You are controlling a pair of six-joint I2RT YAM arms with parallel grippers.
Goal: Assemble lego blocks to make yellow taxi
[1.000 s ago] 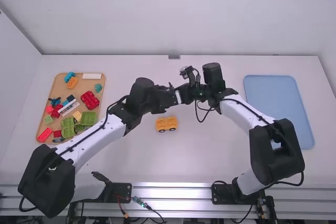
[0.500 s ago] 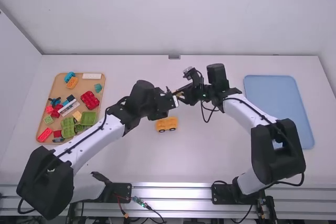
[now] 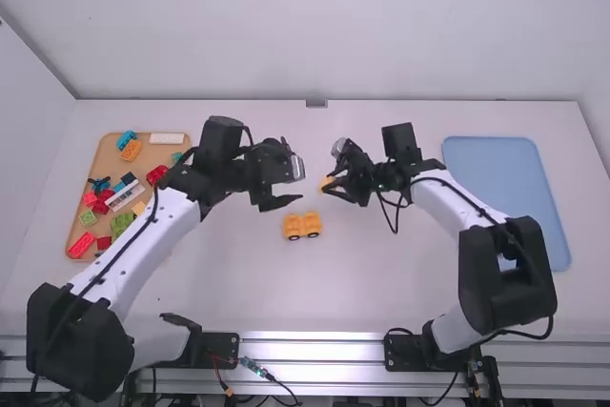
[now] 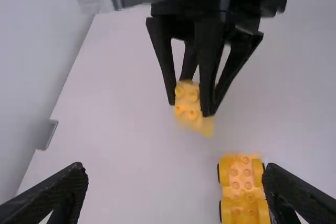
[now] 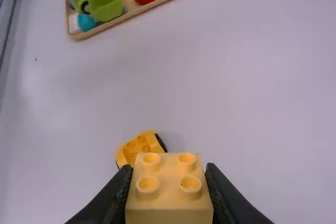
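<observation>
In the high view, your left gripper has its fingers spread wide, with a gap between it and your right gripper, which pinches a yellow block. The yellow wheeled base stands on the near side of both. At left, your left arm passes over the right edge of the wooden tray. The right wrist view gives you four studs on the block, too small for counting in the high view.

Yellow block; yellow car base, black wheels; tan tray; light-blue tray; white table.
</observation>
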